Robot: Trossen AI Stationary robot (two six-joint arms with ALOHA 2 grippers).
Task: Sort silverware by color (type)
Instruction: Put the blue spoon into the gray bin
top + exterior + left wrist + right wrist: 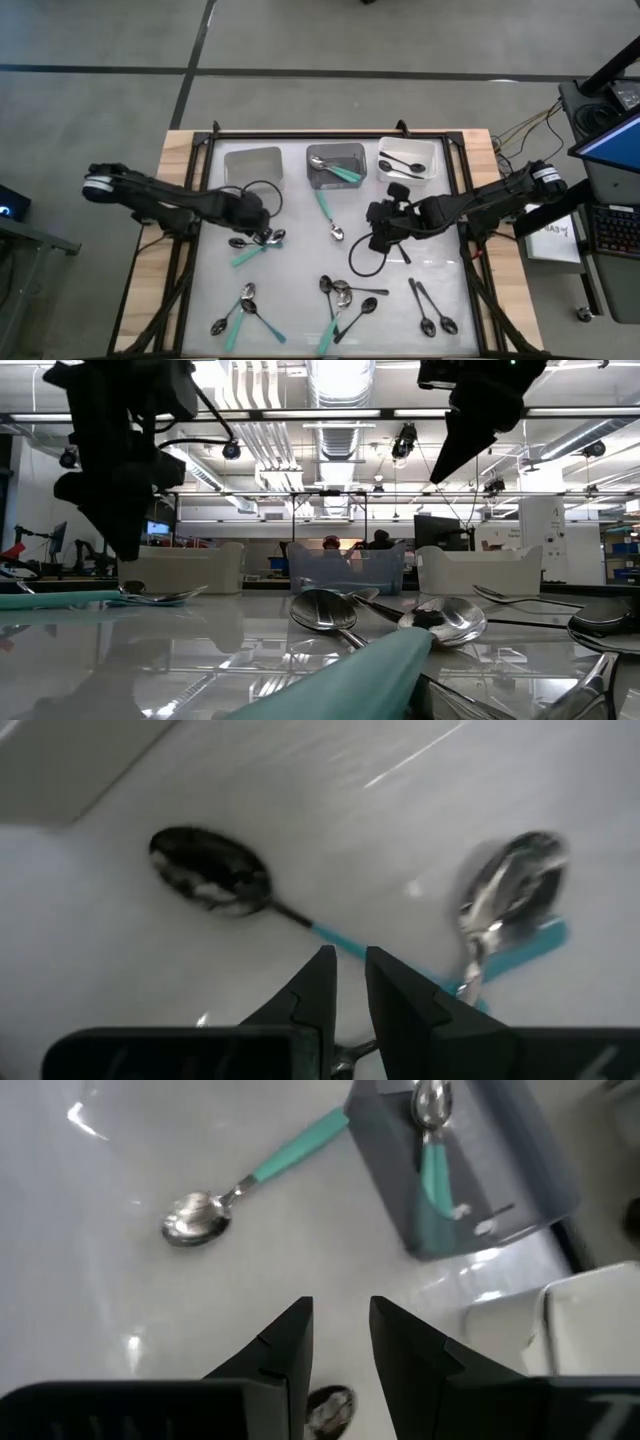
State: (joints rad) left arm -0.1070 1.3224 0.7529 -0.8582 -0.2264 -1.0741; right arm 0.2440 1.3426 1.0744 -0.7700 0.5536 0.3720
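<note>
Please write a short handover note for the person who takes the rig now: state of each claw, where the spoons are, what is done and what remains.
Left claw: nearly shut, empty, over a small cluster of spoons in front of the left bin.
Right claw: slightly open, empty, near the teal-handled spoon lying in front of the middle bin.
Done: the middle bin holds teal-handled spoons, the right bin holds black spoons. The left bin looks empty.
Left: the two groups above, plus the mixed silver, black and teal spoons along the near part of the table.
</note>
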